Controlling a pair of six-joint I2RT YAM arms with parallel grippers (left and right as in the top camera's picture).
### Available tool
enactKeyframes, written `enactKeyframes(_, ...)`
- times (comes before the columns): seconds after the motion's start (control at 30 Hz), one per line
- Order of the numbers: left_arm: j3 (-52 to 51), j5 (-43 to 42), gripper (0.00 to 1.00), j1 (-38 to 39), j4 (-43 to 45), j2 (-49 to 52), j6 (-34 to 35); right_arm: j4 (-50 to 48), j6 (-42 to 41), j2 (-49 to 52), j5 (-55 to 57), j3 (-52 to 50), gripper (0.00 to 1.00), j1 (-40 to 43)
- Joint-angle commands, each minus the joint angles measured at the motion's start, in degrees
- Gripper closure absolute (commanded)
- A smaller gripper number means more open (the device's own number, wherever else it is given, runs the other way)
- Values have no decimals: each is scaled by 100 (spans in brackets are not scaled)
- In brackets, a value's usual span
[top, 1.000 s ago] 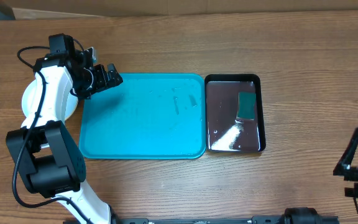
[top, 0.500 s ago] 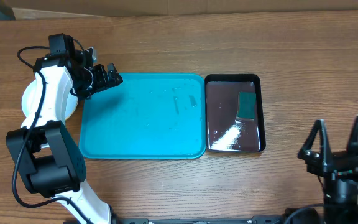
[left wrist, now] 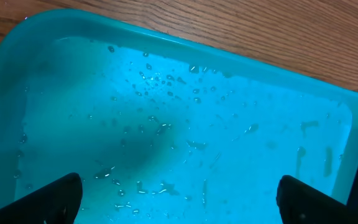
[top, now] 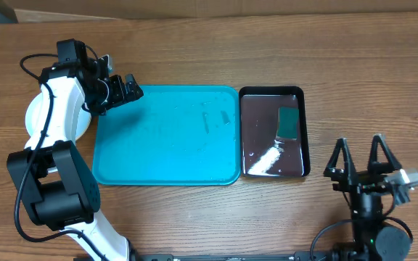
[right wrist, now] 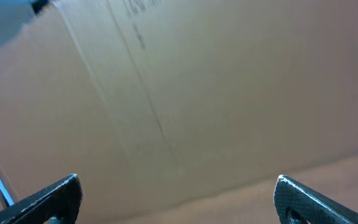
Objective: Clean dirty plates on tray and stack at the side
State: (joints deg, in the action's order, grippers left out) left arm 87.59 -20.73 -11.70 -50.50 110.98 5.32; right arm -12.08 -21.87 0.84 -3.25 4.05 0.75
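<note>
Where the teal tray (top: 165, 138) lies on the counter (top: 194, 51), its floor beaded with water drops, the left tool (top: 125, 87) hangs over its far left corner. The tool's fingertips (left wrist: 61, 199) are spread wide apart with nothing between them, and the tray stretches out ahead of and below it. The left arm (top: 60, 109) rises from its base at the near left, reaches away and bends at the wrist to turn the tool toward the tray. Behind that tool, under the white forearm, a round white rim of the plates (top: 32, 119) shows just beside the tray's left edge. How many are stacked there I cannot tell. Just beside the tray's right edge sits a glossy black tray (top: 256, 134) with a green sponge (top: 289, 122) in it. The right tool (top: 358, 148) stands past the black tray's near right corner, well apart from the teal tray, with its fingers apart. Its wrist view shows only blurred brown cardboard (right wrist: 197, 93).
</note>
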Motion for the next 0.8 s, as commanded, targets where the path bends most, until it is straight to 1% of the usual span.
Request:
enactKeyframes(0.0, 151, 39, 0, 11, 20, -160, -170, 111, -52, -68, -52, -267, 0, 24)
enactKeyframes(0.1, 151, 42, 0, 11, 20, -160, -170, 505, 201, -68, -109, -361, 0, 24)
enactKeyframes(0.27, 151, 39, 0, 11, 17, -160, -170, 1574, 1453, -68, -562, -363, 0, -4)
enactKeyframes(0.47, 151, 39, 0, 11, 20, -160, -170, 1620, 2374, -68, -581, -361, 0, -4)
enactKeyframes(0.77, 151, 39, 0, 11, 20, -160, -170, 1606, 2363, -68, -584, -361, 0, -4)
